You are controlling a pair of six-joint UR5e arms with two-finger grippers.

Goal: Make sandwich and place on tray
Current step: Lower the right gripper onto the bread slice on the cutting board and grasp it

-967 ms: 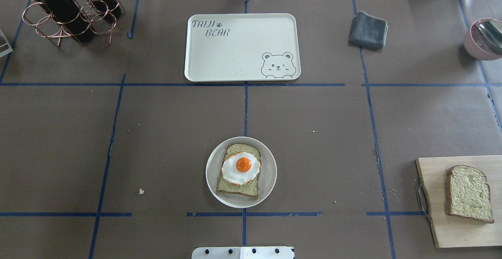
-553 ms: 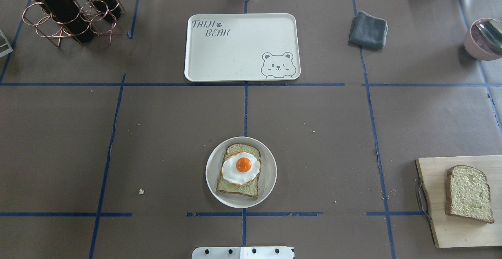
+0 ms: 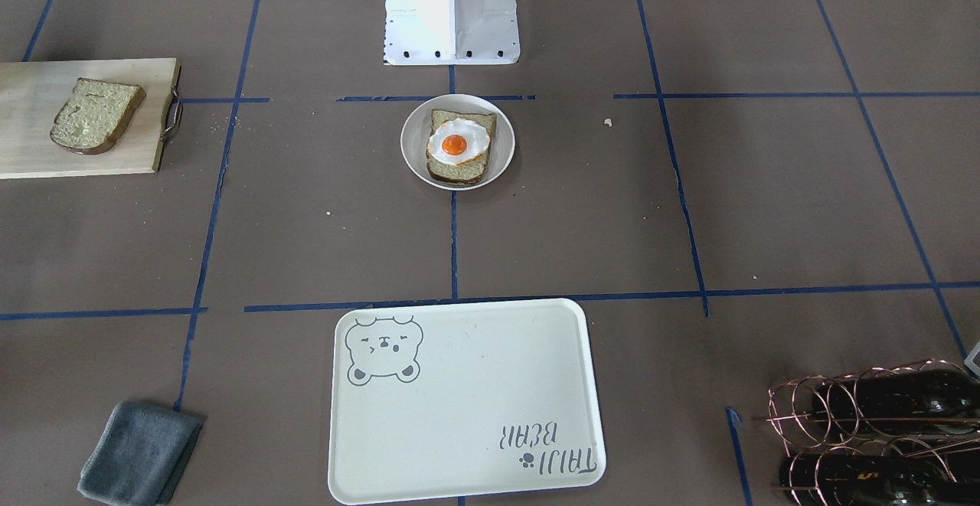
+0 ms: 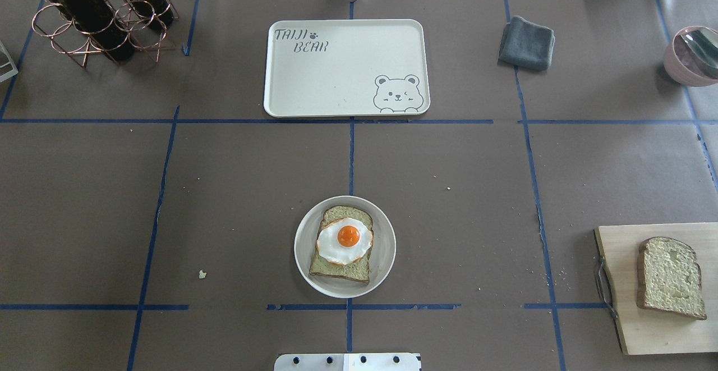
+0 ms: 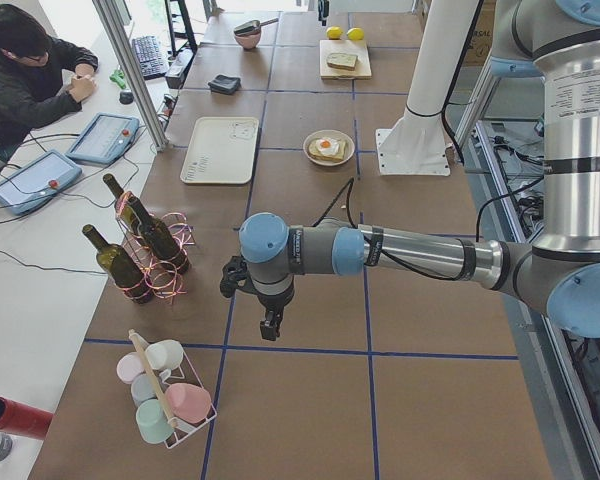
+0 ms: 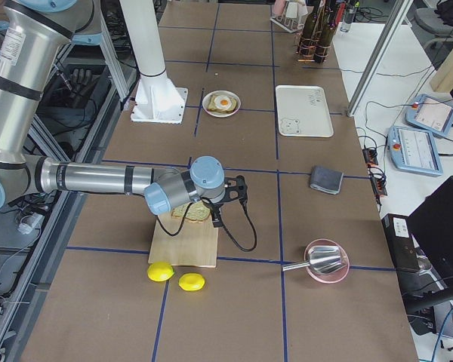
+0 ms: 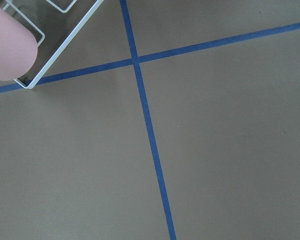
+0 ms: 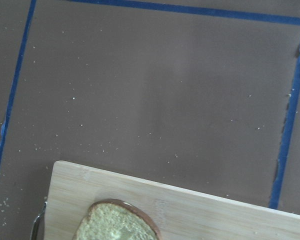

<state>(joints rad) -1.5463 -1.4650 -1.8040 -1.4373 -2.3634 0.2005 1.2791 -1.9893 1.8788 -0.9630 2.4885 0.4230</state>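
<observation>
A small white plate (image 4: 387, 250) near the robot base holds one bread slice (image 4: 342, 270) topped with a fried egg (image 4: 344, 241); it also shows in the front view (image 3: 501, 150). A second bread slice (image 4: 670, 277) lies on the wooden cutting board (image 4: 622, 303) at the right. The cream tray (image 4: 348, 79) with the bear drawing lies empty at the far middle. My left gripper (image 5: 271, 325) hangs over the table far to the left, near the racks. My right gripper (image 6: 211, 217) hovers over the cutting board's slice (image 8: 117, 222). I cannot tell whether either gripper is open or shut.
A copper wine rack with dark bottles (image 4: 101, 12) stands far left. A grey cloth (image 4: 526, 42) and a pink bowl with a spoon (image 4: 693, 55) lie far right. Two lemons (image 6: 160, 271) lie beyond the board. A cup rack (image 5: 165, 395) stands near the left gripper.
</observation>
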